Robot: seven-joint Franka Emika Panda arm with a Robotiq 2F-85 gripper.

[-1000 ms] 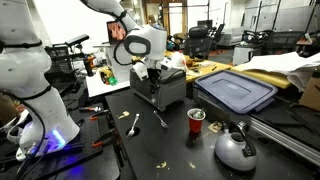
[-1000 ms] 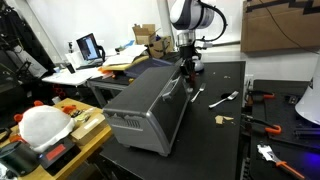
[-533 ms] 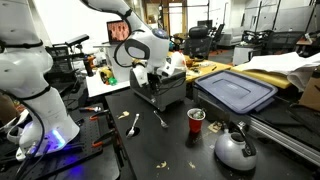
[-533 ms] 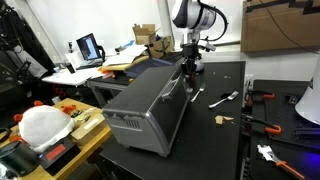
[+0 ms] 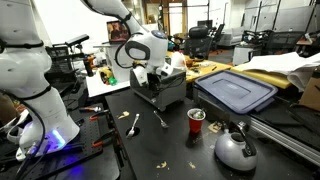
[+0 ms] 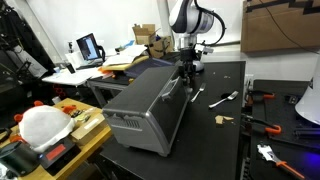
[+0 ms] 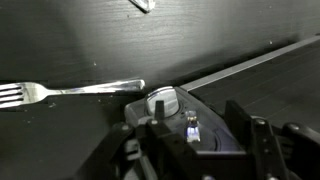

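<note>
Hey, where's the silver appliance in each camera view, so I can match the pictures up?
In an exterior view: the silver appliance sits at centre, fairly small.
In an exterior view: it fills the centre, stretching toward lower left.
Wrist view: its front with the knobs shows, lower right.
Shared landmark: the gripper, over one end of it.

In an exterior view: black table (image 5: 170, 152), cluttered lab behind. Grey metal box (image 5: 170, 93) sits near the middle. Gripper (image 5: 150, 74) hangs at the box's 9 o'clock edge, touching it or just above; jaw gap too small to read here. Taken from the box:
- spoon (image 5: 133, 123) at 7 o'clock
- thin metal utensil (image 5: 160, 119) at 6
- red cup (image 5: 196, 121) at 5
- silver kettle (image 5: 236, 149) farther out at 5
- blue lid (image 5: 237, 92) at 3
- white robot base (image 5: 40, 137) at 9, well apart
</note>
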